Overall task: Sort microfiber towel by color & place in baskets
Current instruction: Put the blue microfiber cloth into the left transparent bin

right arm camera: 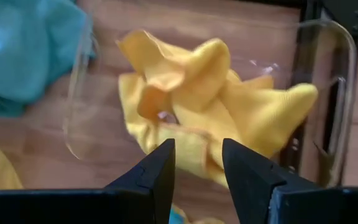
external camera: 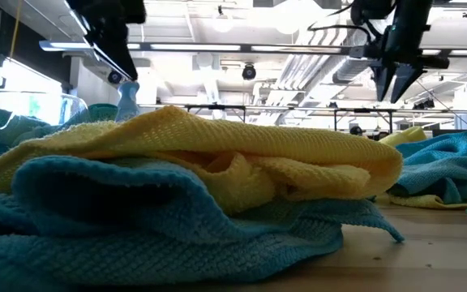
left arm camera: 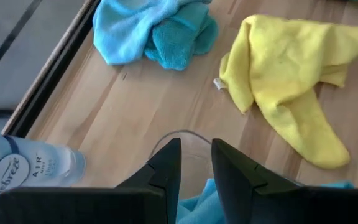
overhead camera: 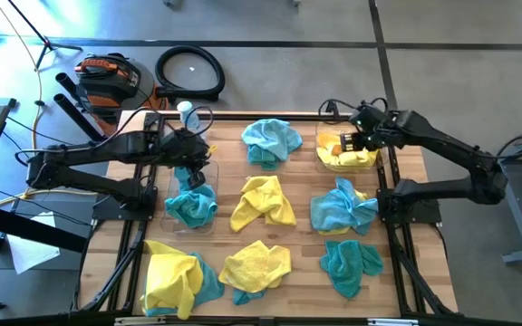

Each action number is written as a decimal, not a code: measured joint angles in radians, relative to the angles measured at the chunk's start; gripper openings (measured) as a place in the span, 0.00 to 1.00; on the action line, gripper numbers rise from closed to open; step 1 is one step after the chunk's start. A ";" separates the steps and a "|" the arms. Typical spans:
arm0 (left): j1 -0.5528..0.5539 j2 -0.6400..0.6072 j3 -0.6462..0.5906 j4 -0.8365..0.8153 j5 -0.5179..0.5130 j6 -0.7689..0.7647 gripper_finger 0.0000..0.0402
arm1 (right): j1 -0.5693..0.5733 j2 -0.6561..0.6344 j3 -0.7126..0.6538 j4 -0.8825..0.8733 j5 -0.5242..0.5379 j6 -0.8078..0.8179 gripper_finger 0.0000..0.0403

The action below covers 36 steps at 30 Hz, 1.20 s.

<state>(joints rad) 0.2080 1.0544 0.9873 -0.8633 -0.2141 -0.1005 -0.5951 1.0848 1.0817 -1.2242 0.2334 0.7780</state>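
Note:
My left gripper hangs open over the left basket, a clear bin whose rim shows past my fingers. Teal microfiber towels lie in it. My right gripper is open and empty above the right basket, in which yellow towels lie bunched. Loose on the wood lie a light blue towel, a yellow one, a blue one, a teal one, a yellow one and a yellow-and-teal heap.
A white and light blue spray bottle stands at the far edge just beyond the left basket. Black frame rails run along the table's sides. In the low view the near yellow and teal heap fills the foreground, with my right gripper high above.

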 joint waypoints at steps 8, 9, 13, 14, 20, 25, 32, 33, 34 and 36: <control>0.083 0.255 0.200 0.004 0.033 -0.001 0.19 | 0.028 -0.007 0.000 -0.032 0.001 -0.105 0.29; 0.094 0.294 0.235 0.006 0.046 -0.001 0.19 | 0.030 -0.007 0.000 -0.029 0.001 -0.121 0.29; 0.123 0.439 0.360 0.024 0.091 -0.002 0.20 | 0.032 -0.007 0.000 -0.025 0.003 -0.186 0.29; 0.129 0.473 0.388 0.035 0.108 -0.002 0.20 | 0.032 -0.007 0.000 -0.024 0.004 -0.207 0.29; 0.168 0.674 0.552 0.068 0.181 0.003 0.30 | 0.032 -0.007 0.000 0.002 0.048 -0.273 0.29; 0.186 0.840 0.655 0.112 0.165 0.055 0.37 | 0.032 -0.007 0.000 0.028 0.048 -0.342 0.29; 0.181 0.994 0.722 0.114 0.173 0.137 0.38 | 0.032 -0.007 0.000 0.033 0.048 -0.417 0.29; 0.181 1.005 0.723 0.122 0.174 0.137 0.38 | 0.032 -0.007 0.000 0.033 0.048 -0.421 0.29; 0.181 1.014 0.723 0.125 0.174 0.137 0.38 | 0.032 -0.007 0.000 0.033 0.048 -0.422 0.29; 0.181 1.036 0.723 0.123 0.176 0.138 0.38 | 0.032 -0.007 0.000 0.033 0.048 -0.421 0.29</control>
<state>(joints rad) 0.3893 2.0899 1.7103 -0.7398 -0.0381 0.0380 -0.5636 1.0782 1.0817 -1.1915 0.2813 0.3569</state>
